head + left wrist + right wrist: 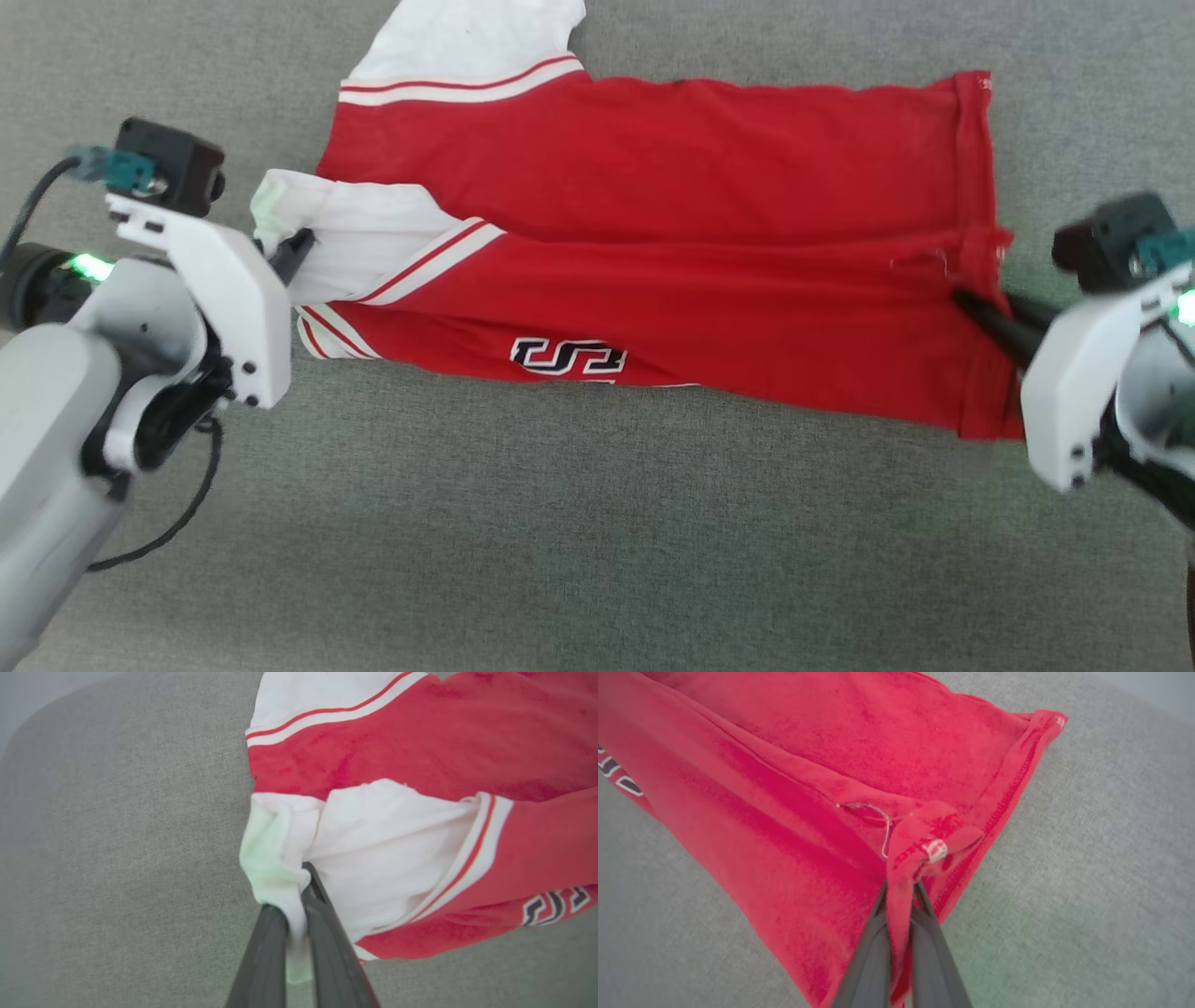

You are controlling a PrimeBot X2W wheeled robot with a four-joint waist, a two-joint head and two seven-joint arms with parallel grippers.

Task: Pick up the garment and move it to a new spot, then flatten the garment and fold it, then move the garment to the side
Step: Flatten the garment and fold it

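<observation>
Across the middle of a grey fabric surface (560, 523) lay the garment (653, 215), stretched from left to right with a gripper at each end. Below it in the head view ran a wide bare band of grey cloth, the roomiest stretch. To either side the bare strips were narrower and partly taken up by the pale arms. A rounded corner of the surface showed at the upper left of the left wrist view, and another edge at the upper right of the right wrist view, both well apart from the cloth. The left gripper (297, 245) had its fingers pressed together on a bunched fold of the near white sleeve (373, 233), lifted just off the surface. The right gripper (976, 313) was likewise pinched tight on a corner of the red hem (971, 159). The shirt was doubled lengthwise, with a long crease running across its red body. Both sleeves carried red-and-white striped trim, and the far sleeve (467, 42) ran off the top of the head view. Part of the black, white-outlined lettering (568, 356) peeked out at the lower edge. A loose white thread (885, 830) and a small white tag (935, 850) sat by the gripped hem corner.
</observation>
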